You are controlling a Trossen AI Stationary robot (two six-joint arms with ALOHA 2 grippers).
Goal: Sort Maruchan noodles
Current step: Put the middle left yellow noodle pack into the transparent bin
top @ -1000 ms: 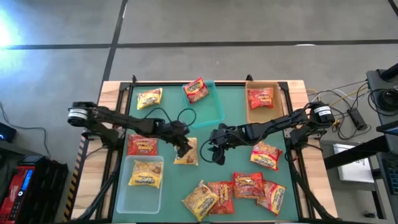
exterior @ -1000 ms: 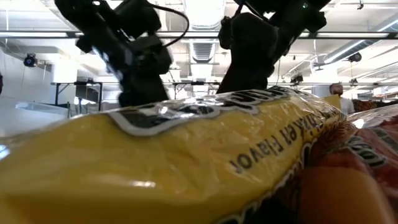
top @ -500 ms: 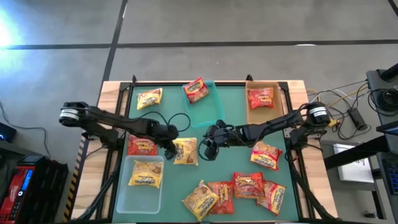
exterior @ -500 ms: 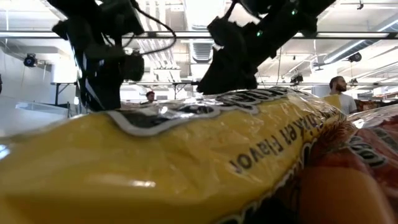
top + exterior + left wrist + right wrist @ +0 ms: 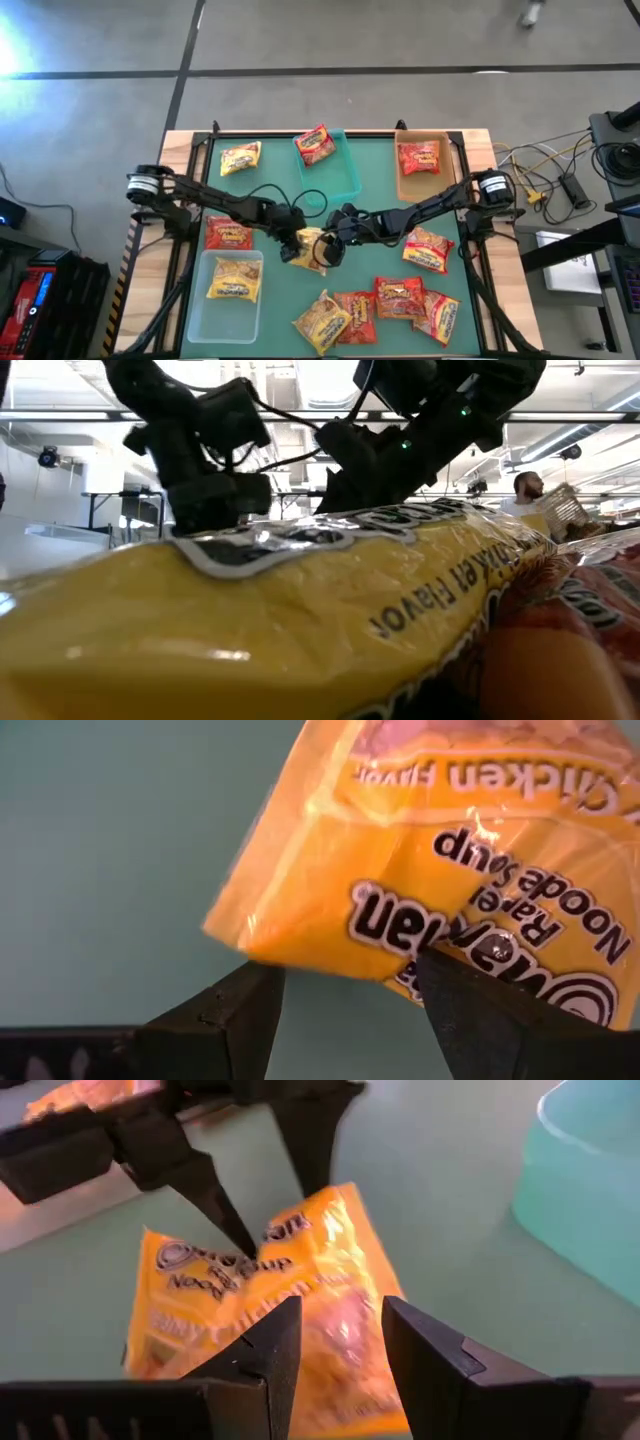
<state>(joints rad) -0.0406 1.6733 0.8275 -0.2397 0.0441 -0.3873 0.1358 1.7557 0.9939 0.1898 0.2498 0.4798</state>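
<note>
A yellow Maruchan packet (image 5: 308, 247) lies flat mid-table, between the two grippers. My left gripper (image 5: 292, 232) is open at its left end. In the left wrist view (image 5: 345, 995) its fingers stand on either side of a corner of the packet (image 5: 400, 850). My right gripper (image 5: 331, 250) is open and comes from the right. In the right wrist view (image 5: 340, 1345) its fingers are spread above the packet (image 5: 300, 1300); I cannot tell whether they touch it. In the low view a near yellow packet (image 5: 300, 620) hides both grippers' fingertips. My left gripper points down at the packet's label end. One finger (image 5: 470, 1010) overlaps the printed corner (image 5: 430, 935). The other finger (image 5: 225, 1015) stands off the packet's edge. The packet lies on the table. I cannot tell whether that finger presses on it.
At the far edge are a teal bin (image 5: 350, 172) with a red packet (image 5: 315, 145) on its rim and a tan bin (image 5: 402, 182) holding a red packet. A clear bin (image 5: 205, 320) at near left holds a yellow packet. Loose packets lie at far left, left, right, and clustered at the near edge (image 5: 380, 303).
My left gripper drew back from the yellow packet toward the table's left, then returned to the packet's left end. My right gripper moved steadily toward the table's left, up to the packet.
</note>
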